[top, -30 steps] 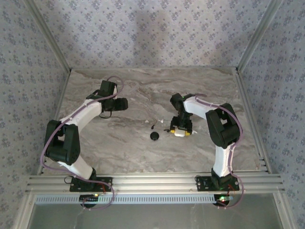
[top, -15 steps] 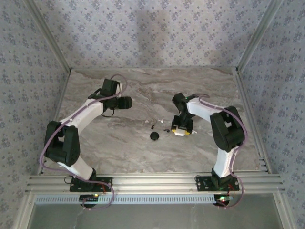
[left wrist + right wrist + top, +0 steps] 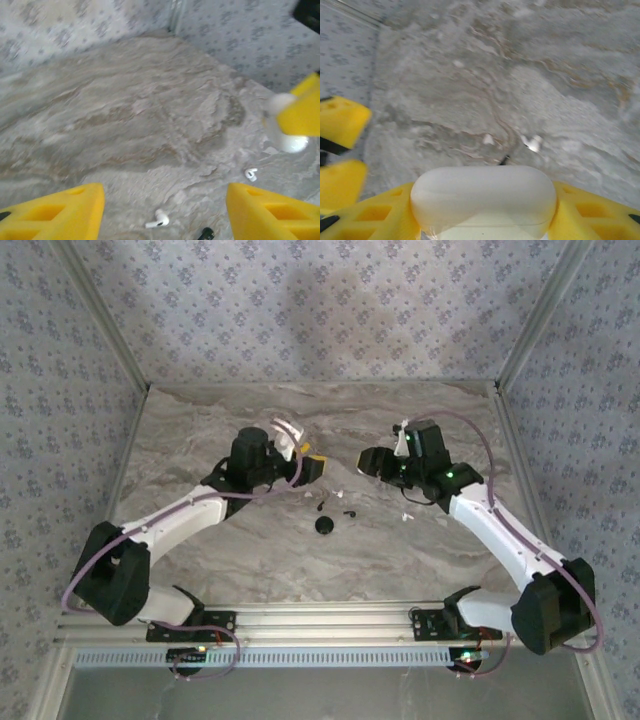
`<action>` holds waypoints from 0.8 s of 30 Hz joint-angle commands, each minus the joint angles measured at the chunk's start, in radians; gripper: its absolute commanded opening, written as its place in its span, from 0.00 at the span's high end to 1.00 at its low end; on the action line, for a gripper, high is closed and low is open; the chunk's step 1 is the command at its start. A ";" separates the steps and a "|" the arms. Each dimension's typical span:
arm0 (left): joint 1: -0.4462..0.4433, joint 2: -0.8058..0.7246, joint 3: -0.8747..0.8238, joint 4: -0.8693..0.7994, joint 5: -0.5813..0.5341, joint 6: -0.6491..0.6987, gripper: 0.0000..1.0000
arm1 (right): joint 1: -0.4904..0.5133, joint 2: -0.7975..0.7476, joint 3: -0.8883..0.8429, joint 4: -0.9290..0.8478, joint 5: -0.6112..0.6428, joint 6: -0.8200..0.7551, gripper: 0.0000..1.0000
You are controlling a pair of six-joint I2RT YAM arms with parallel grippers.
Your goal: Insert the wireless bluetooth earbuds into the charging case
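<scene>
Left arm had swung inward and right gripper had risen since earlier. Marbled worktop [image 3: 200, 420]. Right fingers [image 3: 380, 215] clamped on white charging case [image 3: 482, 197], above worktop. Left fingers [image 3: 55, 210] stood apart, empty. Two tiny black earbuds [image 3: 349, 513] lay loose between the arms.

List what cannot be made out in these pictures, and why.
Charging case, right wrist view: underside cut off by the bottom edge, flanks covered by yellow fingers.
Black piece, left wrist view: cropped at the bottom edge, blurred.
Black specks, top view: too small to identify.
</scene>
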 commanded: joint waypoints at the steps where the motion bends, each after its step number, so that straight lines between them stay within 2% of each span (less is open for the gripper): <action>1: -0.026 -0.032 -0.048 0.249 0.073 0.074 0.36 | 0.003 -0.039 -0.028 0.163 -0.056 0.047 0.47; 6: -0.057 -0.014 -0.034 0.268 0.112 0.145 0.36 | 0.003 -0.074 -0.075 0.318 -0.096 0.083 0.47; 11: -0.065 0.019 -0.025 0.330 0.120 0.118 0.36 | 0.018 -0.084 -0.102 0.417 -0.138 0.100 0.47; 24: -0.097 0.035 -0.016 0.420 0.085 0.088 0.39 | 0.043 -0.083 -0.121 0.485 -0.173 0.132 0.45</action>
